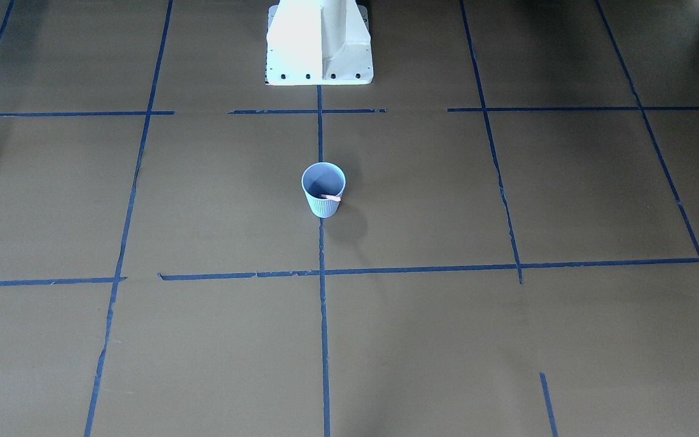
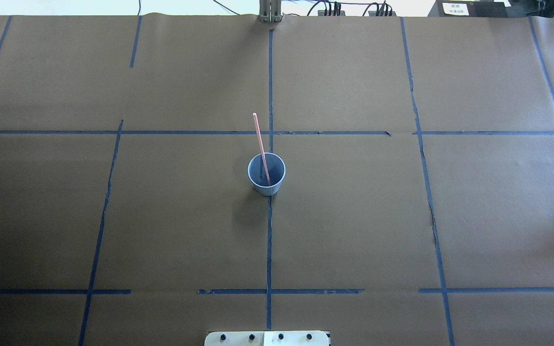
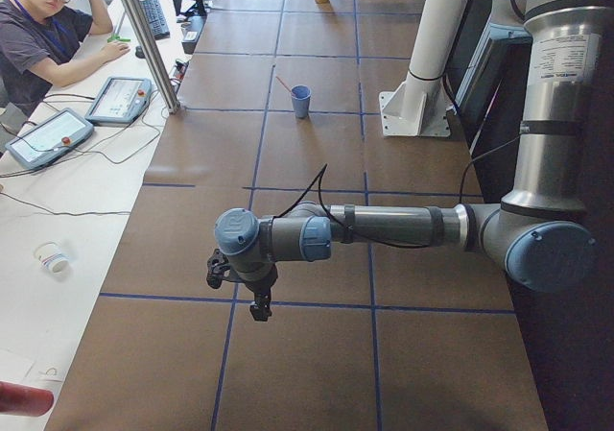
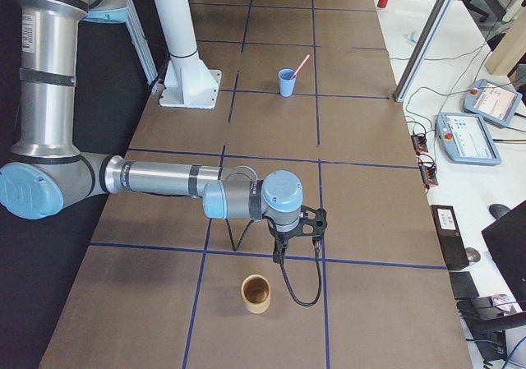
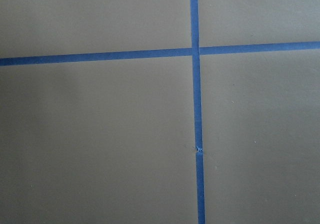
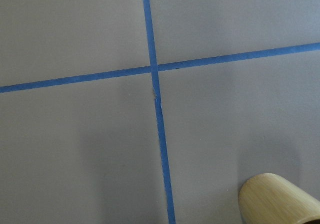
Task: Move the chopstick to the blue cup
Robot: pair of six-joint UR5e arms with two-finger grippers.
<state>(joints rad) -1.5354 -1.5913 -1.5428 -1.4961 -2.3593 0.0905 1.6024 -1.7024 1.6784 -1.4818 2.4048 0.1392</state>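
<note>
The blue cup [image 2: 267, 174] stands upright at the middle of the table, also in the front view [image 1: 323, 189]. The pinkish-orange chopstick [image 2: 260, 146] stands in it and leans over the rim, away from the robot; only a short end of it [image 1: 330, 197] shows in the front view. My left gripper [image 3: 259, 306] hangs over the table far from the cup, seen only in the left side view. My right gripper [image 4: 279, 256] hangs over the other end, seen only in the right side view. Both grippers are open. Neither wrist view shows any fingers.
A bamboo-coloured cup [image 4: 256, 294] stands just below my right gripper and shows in the right wrist view [image 6: 280, 200]. The robot's white pedestal [image 1: 319, 42] is behind the blue cup. An operator [image 3: 38, 28] sits at a side desk.
</note>
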